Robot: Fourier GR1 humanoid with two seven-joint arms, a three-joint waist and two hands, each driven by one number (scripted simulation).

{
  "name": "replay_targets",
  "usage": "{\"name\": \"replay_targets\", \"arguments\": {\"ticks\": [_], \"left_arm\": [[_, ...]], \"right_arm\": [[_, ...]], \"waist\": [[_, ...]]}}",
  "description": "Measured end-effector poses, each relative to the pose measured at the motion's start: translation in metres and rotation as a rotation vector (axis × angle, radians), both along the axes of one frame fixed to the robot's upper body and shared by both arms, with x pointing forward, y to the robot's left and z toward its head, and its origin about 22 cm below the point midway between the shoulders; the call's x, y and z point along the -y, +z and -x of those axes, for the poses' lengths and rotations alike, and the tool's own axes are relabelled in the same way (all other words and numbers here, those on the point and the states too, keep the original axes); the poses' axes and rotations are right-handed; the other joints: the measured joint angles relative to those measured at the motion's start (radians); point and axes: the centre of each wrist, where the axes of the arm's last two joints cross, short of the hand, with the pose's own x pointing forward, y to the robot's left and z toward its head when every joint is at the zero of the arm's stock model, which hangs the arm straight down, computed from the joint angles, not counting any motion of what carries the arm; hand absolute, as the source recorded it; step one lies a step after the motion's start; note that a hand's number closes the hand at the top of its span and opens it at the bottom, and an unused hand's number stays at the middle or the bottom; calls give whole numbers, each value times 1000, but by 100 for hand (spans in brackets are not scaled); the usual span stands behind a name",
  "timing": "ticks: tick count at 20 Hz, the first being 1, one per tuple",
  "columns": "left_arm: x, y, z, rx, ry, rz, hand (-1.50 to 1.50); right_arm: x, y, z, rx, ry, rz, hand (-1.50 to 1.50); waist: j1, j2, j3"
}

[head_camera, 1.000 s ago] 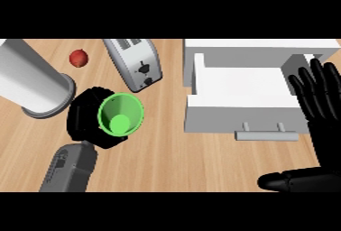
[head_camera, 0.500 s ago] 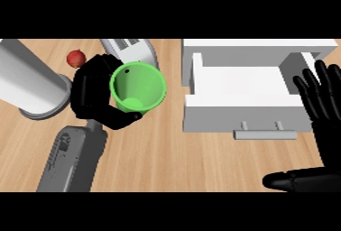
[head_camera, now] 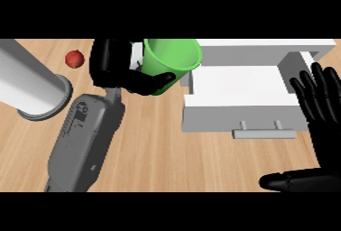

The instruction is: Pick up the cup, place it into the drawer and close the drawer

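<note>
Our black left hand (head_camera: 126, 72) curls its fingers and thumb round the bright green plastic cup (head_camera: 172, 57), which we hold lifted at the far middle of the view, just left of the open white drawer (head_camera: 236, 97) and not yet over it. We judge the pick done; carrying the cup across, setting it inside the drawer, and pushing the drawer shut by its grey bar handle (head_camera: 264, 133) are left. Our right hand (head_camera: 320, 108) rests spread at the right edge, fingers straight. We work on a light wooden counter (head_camera: 173, 158), where a tall grey cylinder (head_camera: 30, 88) stands at the left with a small red fruit (head_camera: 75, 57) near it.
</note>
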Motion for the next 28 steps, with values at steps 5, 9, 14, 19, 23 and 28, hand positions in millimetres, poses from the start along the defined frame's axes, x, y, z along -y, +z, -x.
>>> {"name": "replay_targets", "arguments": {"ticks": [5, 9, 14, 19, 23, 28], "left_arm": [[20, 14, -15, -21, -11, -42, 150], [39, 26, -25, -44, -18, -77, 150], [59, 28, -38, -76, -11, -105, 150], [80, 21, -44, -101, 13, -128, 150], [91, 14, -51, -125, 26, -146, 150], [98, 6, -58, -167, 30, -188, 150]], "right_arm": [[4, 0, -2, -2, -1, 4, -150], [4, 2, -4, -1, -5, 3, -150], [5, 4, -5, 0, 2, 5, -150], [5, 4, -3, -1, 14, 5, -150], [6, -4, -7, -1, 19, 10, -150], [8, -2, -6, 10, 23, 5, -150]], "waist": [[-2, 1, 0], [-4, 1, 0], [-9, 2, 0], [-19, 4, 0], [-30, 7, 0], [-42, 10, 0]]}}
